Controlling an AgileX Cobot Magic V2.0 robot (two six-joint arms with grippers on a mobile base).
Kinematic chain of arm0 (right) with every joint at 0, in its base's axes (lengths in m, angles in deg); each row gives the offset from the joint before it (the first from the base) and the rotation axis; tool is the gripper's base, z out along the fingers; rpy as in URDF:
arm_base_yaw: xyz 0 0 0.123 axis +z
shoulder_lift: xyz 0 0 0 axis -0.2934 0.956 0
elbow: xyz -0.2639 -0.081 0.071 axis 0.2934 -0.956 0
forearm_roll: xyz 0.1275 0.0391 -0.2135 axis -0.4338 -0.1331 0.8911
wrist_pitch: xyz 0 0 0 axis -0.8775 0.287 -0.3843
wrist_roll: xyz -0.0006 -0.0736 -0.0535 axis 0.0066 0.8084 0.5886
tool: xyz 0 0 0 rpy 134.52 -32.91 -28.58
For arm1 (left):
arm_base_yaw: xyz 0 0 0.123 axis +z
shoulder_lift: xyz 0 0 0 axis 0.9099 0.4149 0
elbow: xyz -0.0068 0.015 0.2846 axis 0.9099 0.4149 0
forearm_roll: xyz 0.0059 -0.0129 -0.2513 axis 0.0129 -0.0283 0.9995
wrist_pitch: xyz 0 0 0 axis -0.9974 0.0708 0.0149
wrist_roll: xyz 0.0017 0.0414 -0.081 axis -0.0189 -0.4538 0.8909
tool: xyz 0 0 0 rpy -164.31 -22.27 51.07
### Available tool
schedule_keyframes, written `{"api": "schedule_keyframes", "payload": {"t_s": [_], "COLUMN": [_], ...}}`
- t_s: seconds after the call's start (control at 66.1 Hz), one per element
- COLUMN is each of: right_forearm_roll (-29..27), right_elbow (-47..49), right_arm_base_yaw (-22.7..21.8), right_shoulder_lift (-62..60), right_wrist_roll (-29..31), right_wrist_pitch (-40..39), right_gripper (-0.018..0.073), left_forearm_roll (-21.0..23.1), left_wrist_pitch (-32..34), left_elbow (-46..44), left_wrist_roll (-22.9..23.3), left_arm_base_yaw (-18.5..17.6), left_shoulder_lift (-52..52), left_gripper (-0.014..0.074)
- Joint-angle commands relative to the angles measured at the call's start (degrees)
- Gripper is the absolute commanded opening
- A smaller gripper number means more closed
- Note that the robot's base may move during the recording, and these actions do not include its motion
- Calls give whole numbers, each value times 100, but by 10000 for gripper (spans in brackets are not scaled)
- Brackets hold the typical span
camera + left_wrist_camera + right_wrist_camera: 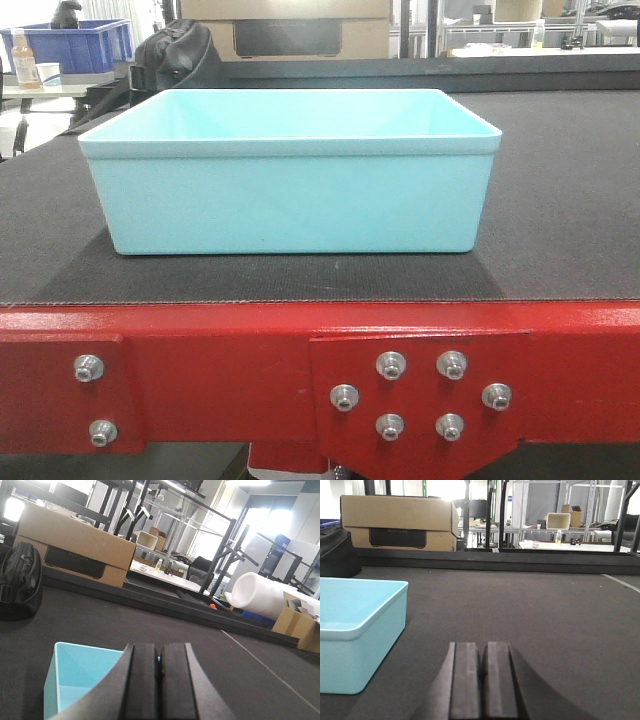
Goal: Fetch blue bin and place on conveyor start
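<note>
The blue bin (290,190), a pale aqua tub, stands upright and empty on the dark grey belt of the conveyor start (560,200), just behind the red bolted frame (200,350). No gripper shows in the front view. In the left wrist view my left gripper (160,647) is shut with nothing held. The bin (75,675) lies low and left, partly behind its fingers. My right gripper (484,646) is shut and empty over the bare belt (530,605). There the bin (355,625) sits apart to its left.
A cardboard box (397,522) and a black backpack (20,580) sit at the belt's far side. A dark blue crate (70,45) stands at the back left. A white foam roll (265,595) and racks lie beyond the belt's right edge.
</note>
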Motion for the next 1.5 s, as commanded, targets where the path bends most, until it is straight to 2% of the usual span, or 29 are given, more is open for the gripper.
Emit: {"api": "schedule_keyframes", "payload": {"t_s": [0.0, 0.999, 1.09, 1.12, 1.166, 1.181, 1.196, 1.226, 1.241, 1.287, 1.423, 1.483], "right_forearm_roll": [68, 68, 68, 68, 68, 68, 68, 68, 68, 68, 68, 68], "right_elbow": [0, 0, 0, 0, 0, 0, 0, 0, 0, 0, 0, 0], "right_arm_base_yaw": [-35, -35, -35, -35, -35, -35, -35, -35, -35, -35, -35, -35], "right_shoulder_lift": [-94, -94, -94, -94, -94, -94, -94, -94, -94, -94, -94, -94], "right_wrist_roll": [-30, -30, -30, -30, -30, -30, -30, -30, -30, -30, -30, -30], "right_wrist_pitch": [75, 195, 195, 195, 195, 195, 195, 195, 195, 195, 195, 195], "right_gripper": [-165, -165, -165, -165, -165, -165, -165, -165, -165, -165, -165, -165], "left_forearm_roll": [-26, -26, -85, -60, 262, 424, 717, 1155, 1375, 1804, 1781, 1781], "left_wrist_pitch": [99, 144, 140, 140, 140, 140, 140, 140, 140, 140, -116, -364], "left_elbow": [-3, 10, 30, 44, 73, 97, 137, 204, 270, 463, 1090, 1423], "left_wrist_roll": [19, 19, -26, -244, -980, -1315, -1871, -2641, -3166, -3838, -3905, -3622], "left_arm_base_yaw": [5, 5, 129, 170, 240, 267, 323, 438, 493, 679, 1329, 1657], "left_shoulder_lift": [-25, -26, -177, -232, -313, -342, -389, -479, -517, -636, -1044, -1295], "left_gripper": [-111, -111, -111, -111, -111, -111, -111, -111, -111, -111, -111, -111]}}
